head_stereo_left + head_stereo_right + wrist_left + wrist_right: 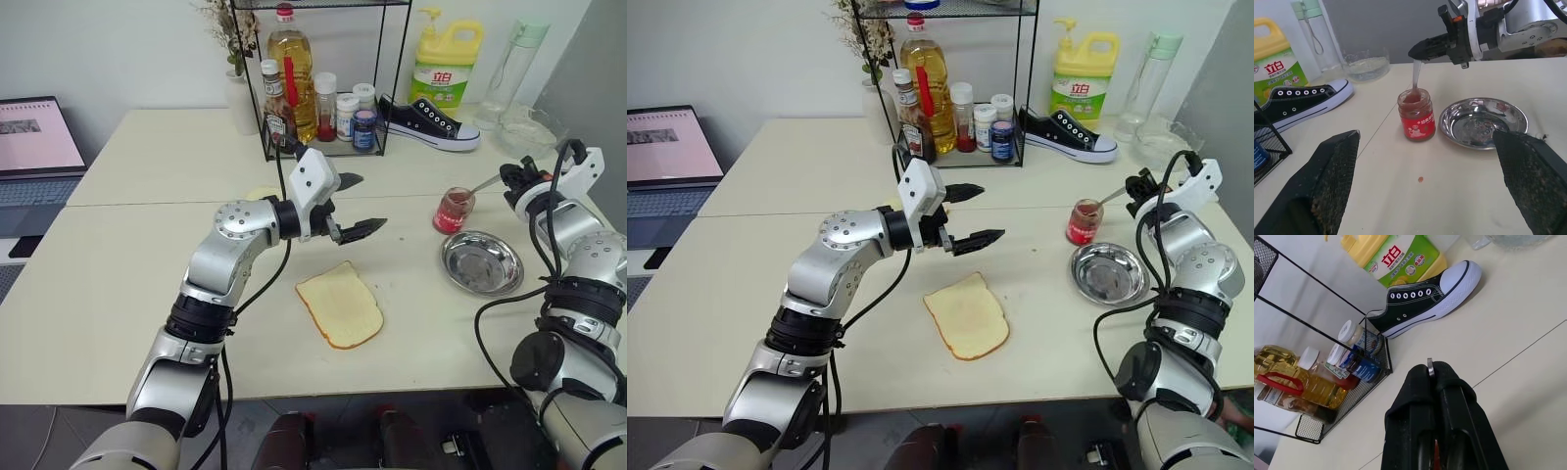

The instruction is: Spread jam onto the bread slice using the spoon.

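Right gripper point(1422, 49) clenched on spoon point(1415, 78), bowl end dipped in jam point(1416, 114) jar at right, just left of plate point(481, 262). Bread point(339, 304) lies near centre. Left gripper point(356, 206) released, hovering beyond bread.

One bread slice point(339, 305) at centre frame, one jam jar point(454, 210) with one spoon point(1416, 77) in it, one steel plate point(481, 262), one sneaker point(428, 122), one laptop point(37, 147) at left, one wire rack point(323, 69) up top.
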You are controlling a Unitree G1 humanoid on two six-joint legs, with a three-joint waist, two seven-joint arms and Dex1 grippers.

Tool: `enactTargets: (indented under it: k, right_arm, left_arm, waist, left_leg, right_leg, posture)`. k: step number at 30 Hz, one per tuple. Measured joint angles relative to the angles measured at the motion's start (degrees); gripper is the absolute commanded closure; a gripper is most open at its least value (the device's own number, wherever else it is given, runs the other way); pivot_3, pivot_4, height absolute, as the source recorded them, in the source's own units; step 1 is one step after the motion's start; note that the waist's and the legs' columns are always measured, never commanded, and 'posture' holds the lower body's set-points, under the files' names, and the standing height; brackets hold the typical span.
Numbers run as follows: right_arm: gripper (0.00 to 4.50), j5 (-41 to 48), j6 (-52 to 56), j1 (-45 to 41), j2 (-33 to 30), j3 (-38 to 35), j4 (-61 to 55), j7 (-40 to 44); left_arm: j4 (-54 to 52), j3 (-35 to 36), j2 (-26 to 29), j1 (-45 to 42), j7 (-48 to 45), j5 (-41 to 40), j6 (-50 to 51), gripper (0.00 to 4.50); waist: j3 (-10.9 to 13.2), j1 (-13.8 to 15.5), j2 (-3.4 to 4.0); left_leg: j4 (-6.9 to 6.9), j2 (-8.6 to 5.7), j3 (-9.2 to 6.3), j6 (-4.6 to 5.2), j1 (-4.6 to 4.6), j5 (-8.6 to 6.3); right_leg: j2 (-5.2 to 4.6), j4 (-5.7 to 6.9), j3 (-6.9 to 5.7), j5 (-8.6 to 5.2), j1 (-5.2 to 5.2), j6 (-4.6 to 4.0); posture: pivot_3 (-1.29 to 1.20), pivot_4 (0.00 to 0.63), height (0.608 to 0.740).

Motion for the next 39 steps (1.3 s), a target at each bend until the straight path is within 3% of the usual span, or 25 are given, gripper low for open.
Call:
enactTargets:
  k: [8,17,39]
  right_arm:
    - [4.48,-3.25,-2.37,0.96,-2.44,6.66,-1.19,3.72]
    - [4.48,-4.25,-3.22,1.08,-2.75,7.46,-1.22,4.39]
    - [4.48,8.67,-1.01,0.22,0.33,-4.89,-0.13,-4.19]
  left_arm:
    - [0.28,0.00,-0.04,-0.02,-0.11,0.24,-0.05,0.00]
    - [0.45,0.00,-0.04,-0.02,-0.13,0.27,-0.07,0.00]
    - [1.39,0.04,0.08,-0.42,-0.82,0.27,-0.18,0.00]
  waist:
    - [0.00,-0.03,0.00]
    - [0.00,0.03,0.00]
    - [0.00,0.03,0.00]
  left_leg:
    - [0.00,0.01,0.00,0.00,0.00,0.00]
    - [0.01,0.00,-0.01,0.00,0.00,0.00]
    - [0.00,0.00,0.00,0.00,-0.01,0.00]
  right_leg:
    - [0.01,0.00,0.00,0.00,0.00,0.00]
    - [0.00,0.00,0.00,0.00,0.00,0.00]
    - [0.00,0.00,0.00,0.00,0.00,0.00]
  posture:
    - [0.00,0.150,0.740]
    - [0.00,0.150,0.740]
    - [0.00,0.150,0.740]
